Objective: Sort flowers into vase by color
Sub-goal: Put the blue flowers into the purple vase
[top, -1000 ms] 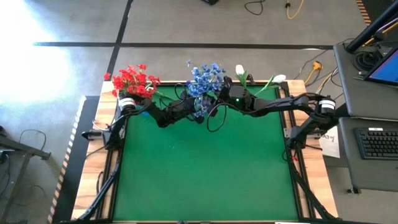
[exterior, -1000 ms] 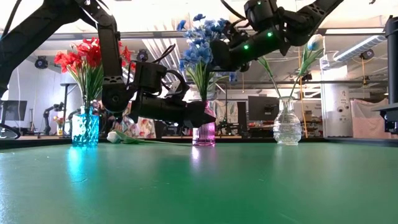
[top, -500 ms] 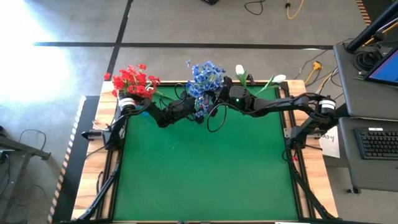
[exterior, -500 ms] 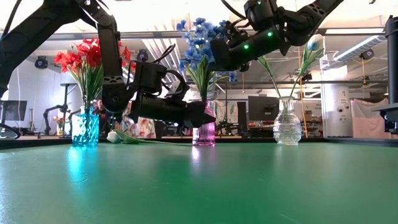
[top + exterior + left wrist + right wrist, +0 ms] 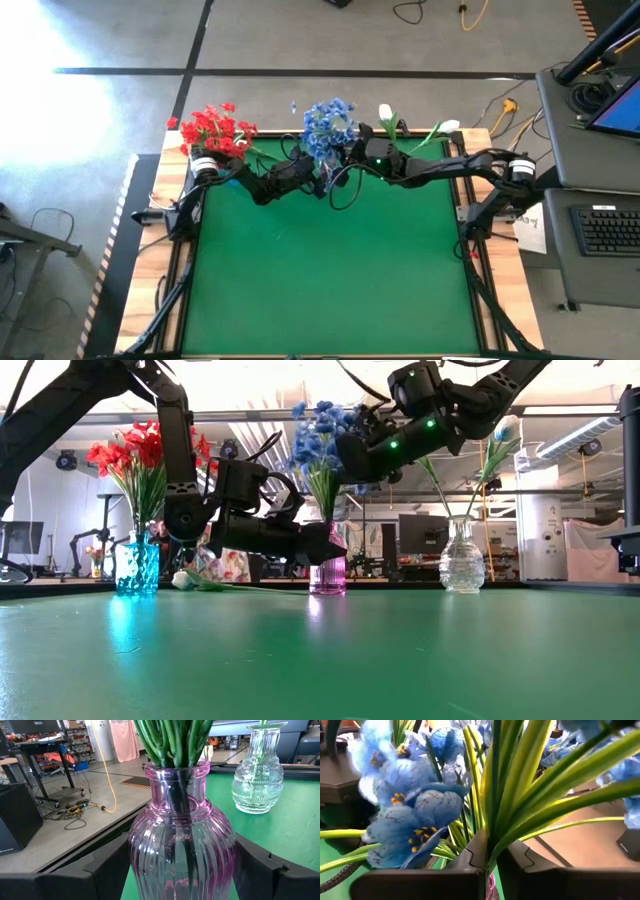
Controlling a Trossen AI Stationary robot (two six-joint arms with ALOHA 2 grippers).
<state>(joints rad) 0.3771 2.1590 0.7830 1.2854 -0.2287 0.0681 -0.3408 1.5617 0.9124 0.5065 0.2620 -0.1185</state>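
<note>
The blue flowers [image 5: 325,122] stand with their stems in a pink ribbed vase [image 5: 328,575] at the middle of the table's far edge. My left gripper [image 5: 182,865] has that vase between its fingers. My right gripper [image 5: 490,862] is shut on the blue bunch's green stems, just under the blooms [image 5: 320,445]. Red flowers [image 5: 215,128] stand in a blue vase [image 5: 137,565] at the far left. White flowers [image 5: 505,428] stand in a clear vase [image 5: 461,565] at the far right. One more white flower [image 5: 185,580] lies flat on the table. My left gripper has one finger [image 5: 107,865] on each side of the pink vase's ribbed belly [image 5: 145,850]. The fingers lie level and come from the table's left. The vase stands upright on the table. My right gripper pinches green stems of the blue bunch [image 5: 495,835] between its two shut fingers, high up near the blooms. The fingers lie about level, come from the table's right and cross the stems. The stems' lower ends sit in the pink vase.
All three vases stand in a row along the far edge. The lying white flower's stem runs between the blue and pink vases. The green mat [image 5: 330,270] stretches toward the near edge. A desk with a keyboard [image 5: 605,230] stands off to the right.
My right gripper has tipped and sunk a little among the stems. The blue blooms have leaned slightly toward the table's left, while the pink vase and my left gripper have stayed put.
</note>
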